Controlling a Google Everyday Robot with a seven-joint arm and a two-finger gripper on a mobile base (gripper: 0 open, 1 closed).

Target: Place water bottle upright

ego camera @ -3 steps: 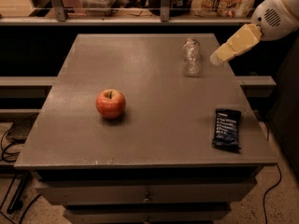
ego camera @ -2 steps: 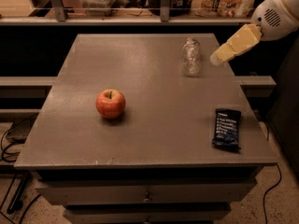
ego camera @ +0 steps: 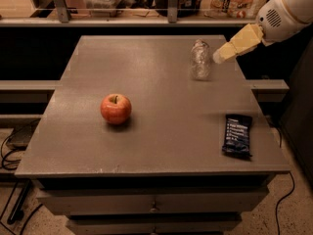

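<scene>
The water bottle (ego camera: 200, 60) stands on its base near the far edge of the bench (ego camera: 156, 151), beyond the apple (ego camera: 116, 108) and well off to its right as the camera sees it. We judge it upright: the cap end is on top and the ribbed body shows no lean we can make out.

The gripper (ego camera: 218, 57) hangs further to the right of the apple than the bottle does, at about the height of the bottle's upper half, with its pale tip just beside the bottle's wall. We cannot tell whether tip and wall touch, but the jaws are spread.

A dark snack bar (ego camera: 237, 134) lies flat, right of the apple and a little nearer the camera, well apart from it.

In our judgement the bottle is yet to be grasped, and what comes next is to close in cleanly. A light, crinkly bottle would tip at a small sideways nudge. So we would make sure the jaws are fully clear of the wall, then bring the gripper in around the bottle, straight and slowly, without sweeping across the cap.
</scene>
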